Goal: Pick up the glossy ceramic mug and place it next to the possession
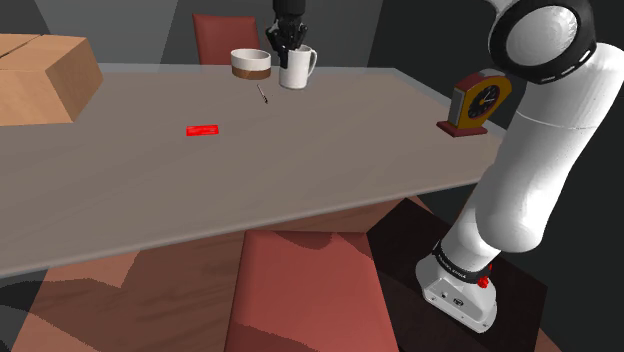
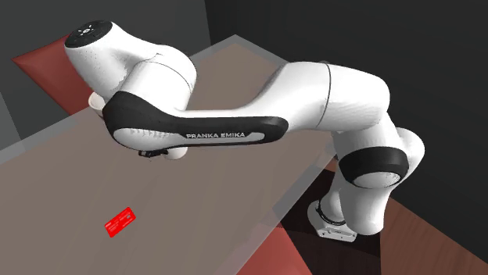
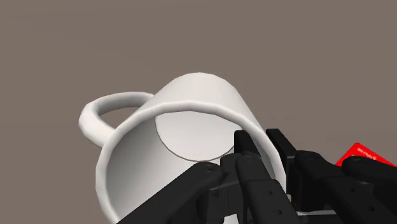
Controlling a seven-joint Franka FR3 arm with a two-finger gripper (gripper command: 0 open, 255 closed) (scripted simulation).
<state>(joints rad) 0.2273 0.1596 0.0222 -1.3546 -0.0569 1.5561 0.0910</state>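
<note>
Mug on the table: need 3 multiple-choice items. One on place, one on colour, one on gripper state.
1. In the shoulder view, the white mug is:
A) just right of the bowl
B) left of the bowl
C) inside the bowl

2. The flat card on the table is:
A) blue
B) red
C) green

3. The gripper is:
A) open, clear of the mug
B) shut on nothing
C) shut on the mug's wall

Answers:
1 A: the mug is close beside the bowl, on its right in the shoulder view.
2 B: the card is bright red against the grey-brown tabletop.
3 C: in the wrist view, one finger is inside the rim and the other outside, clasping the wall.
</note>
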